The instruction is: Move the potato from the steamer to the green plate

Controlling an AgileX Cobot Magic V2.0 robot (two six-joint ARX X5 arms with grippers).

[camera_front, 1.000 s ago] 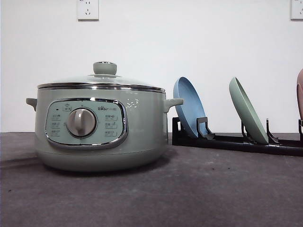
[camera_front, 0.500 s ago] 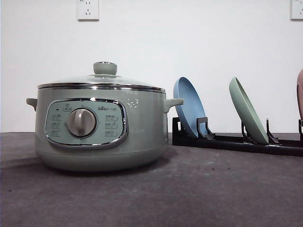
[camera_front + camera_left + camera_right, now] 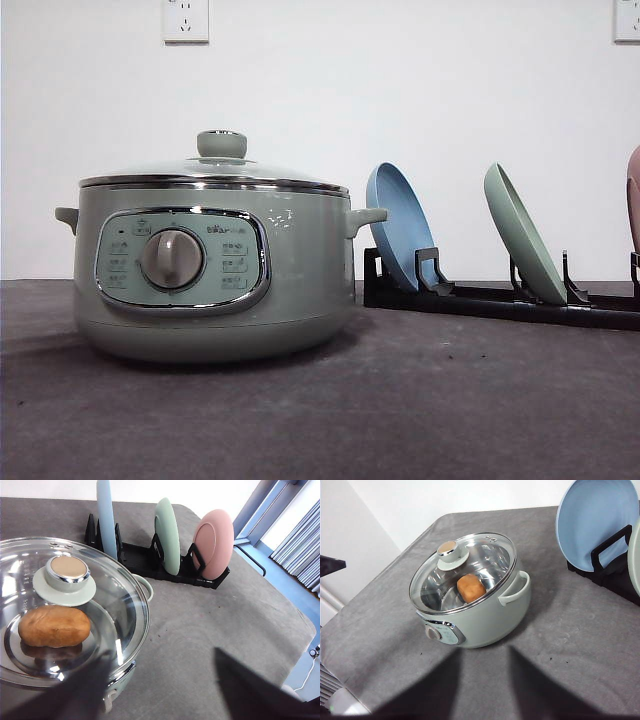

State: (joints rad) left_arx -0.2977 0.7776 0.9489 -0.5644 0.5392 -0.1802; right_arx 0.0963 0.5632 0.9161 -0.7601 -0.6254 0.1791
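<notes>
- potato (image 3: 54, 626) lying on its side inside steamer (image 3: 210, 270), on the bright metal floor, under the closed glass lid (image 3: 115, 610); also seen through the lid from the right wrist (image 3: 471, 588).
- lid knob (image 3: 67, 573) upright at lid centre; likely the only sensible hold on the lid, which has to come off first.
- green plate (image 3: 524, 234) standing on edge in black rack (image 3: 500, 298), between blue plate (image 3: 400, 225) and pink plate (image 3: 213, 544); not yet flat on the table.
- left gripper (image 3: 165, 690): fingers spread apart, nothing between them, near the steamer rim.
- right gripper (image 3: 485, 680): fingers apart, nothing held, well clear of the steamer.
- potato judged firm, fairly light, matte skin, not slippery; rounded, so liable to roll.
- best taken across the short axis at the middle.
- glass lid judged fragile and smooth.
</notes>
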